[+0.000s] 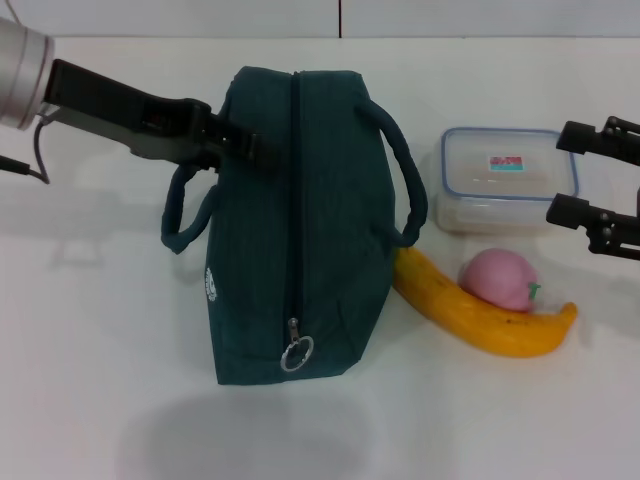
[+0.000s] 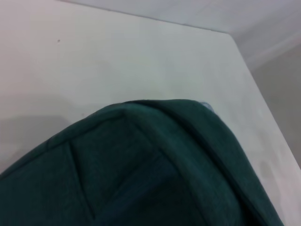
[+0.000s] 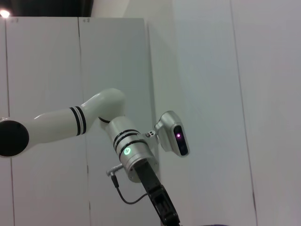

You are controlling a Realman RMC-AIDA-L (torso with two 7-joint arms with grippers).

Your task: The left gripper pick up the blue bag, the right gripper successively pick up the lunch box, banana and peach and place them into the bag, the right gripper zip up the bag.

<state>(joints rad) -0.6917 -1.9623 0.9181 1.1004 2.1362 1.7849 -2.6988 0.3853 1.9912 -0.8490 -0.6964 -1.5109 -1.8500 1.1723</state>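
The blue bag [image 1: 300,230] stands mid-table, a dark teal one, with its top zip closed and the ring pull [image 1: 296,351] at the near end. Its fabric [image 2: 141,174] fills the lower part of the left wrist view. My left gripper [image 1: 250,148] presses against the bag's far left side, just above the left handle [image 1: 184,215]. The clear lunch box [image 1: 500,180] with a blue rim lies right of the bag. In front of it, the pink peach [image 1: 498,278] rests against the yellow banana [image 1: 480,315]. My right gripper [image 1: 556,172] is open, its fingers in the air well above the box's right end.
The white table [image 1: 90,330] runs back to a white wall. The bag's right handle [image 1: 408,180] hangs toward the lunch box, and the banana's left tip touches the bag. The right wrist view shows only my left arm [image 3: 127,150] against white wall panels.
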